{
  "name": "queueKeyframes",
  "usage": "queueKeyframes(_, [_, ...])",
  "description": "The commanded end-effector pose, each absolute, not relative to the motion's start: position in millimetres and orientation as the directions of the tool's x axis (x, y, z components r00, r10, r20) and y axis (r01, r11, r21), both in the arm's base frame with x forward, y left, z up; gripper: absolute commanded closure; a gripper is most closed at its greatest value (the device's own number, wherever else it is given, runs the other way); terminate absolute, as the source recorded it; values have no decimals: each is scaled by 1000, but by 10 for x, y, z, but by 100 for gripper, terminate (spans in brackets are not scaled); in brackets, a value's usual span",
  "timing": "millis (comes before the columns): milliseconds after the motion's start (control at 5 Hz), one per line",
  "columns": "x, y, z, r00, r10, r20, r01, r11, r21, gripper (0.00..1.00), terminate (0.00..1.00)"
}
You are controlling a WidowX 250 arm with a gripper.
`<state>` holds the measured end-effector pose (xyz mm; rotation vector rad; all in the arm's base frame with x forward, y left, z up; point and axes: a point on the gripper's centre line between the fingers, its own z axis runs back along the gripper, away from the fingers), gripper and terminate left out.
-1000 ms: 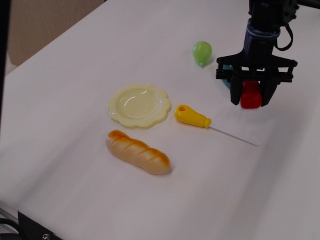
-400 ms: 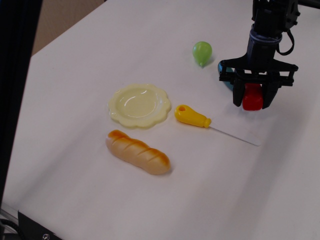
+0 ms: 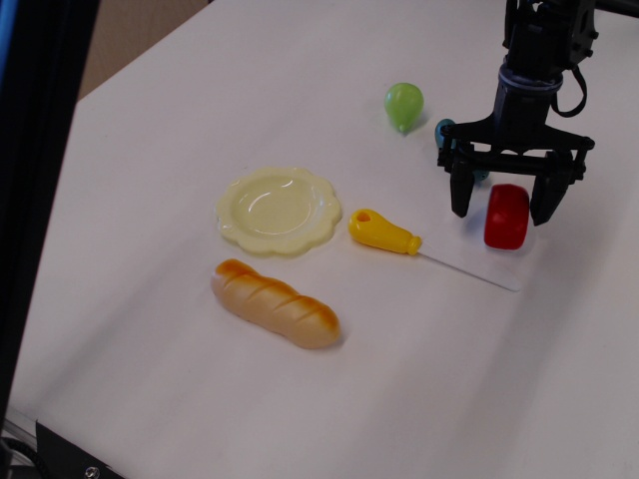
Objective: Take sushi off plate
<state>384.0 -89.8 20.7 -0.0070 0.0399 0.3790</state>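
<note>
The sushi (image 3: 506, 216), a small block with a glossy red top, lies on the white table at the right, well apart from the plate. The pale yellow scalloped plate (image 3: 279, 210) sits left of centre with nothing on it. My gripper (image 3: 503, 208) hangs straight over the sushi with its black fingers (image 3: 460, 194) spread wide to either side of it, not touching it. The gripper is open.
An orange-tan bread loaf (image 3: 276, 302) lies in front of the plate. A toy knife with a yellow handle (image 3: 384, 233) and white blade lies between plate and sushi. A green pear-like toy (image 3: 403, 105) and a small blue object (image 3: 445, 131) sit behind the gripper.
The gripper opened its fingers and let go of the sushi, which now rests on the table slightly lower than where it was held.
</note>
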Motion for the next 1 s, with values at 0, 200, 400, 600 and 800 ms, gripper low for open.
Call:
queueKeyframes(0, [3836, -849, 577, 918, 394, 37, -392, 918, -53, 0, 0])
queueKeyframes(200, [3836, -797, 705, 910, 409, 69, -405, 912, -65, 0, 0])
queueKeyframes(400, [3814, -748, 885, 901, 418, 118, -410, 908, -92, 0, 0])
queueKeyframes(600, [3790, -647, 974, 893, 431, 129, -420, 902, -103, 0, 0])
queueKeyframes(800, [3790, -647, 974, 893, 431, 129, -420, 902, -103, 0, 0])
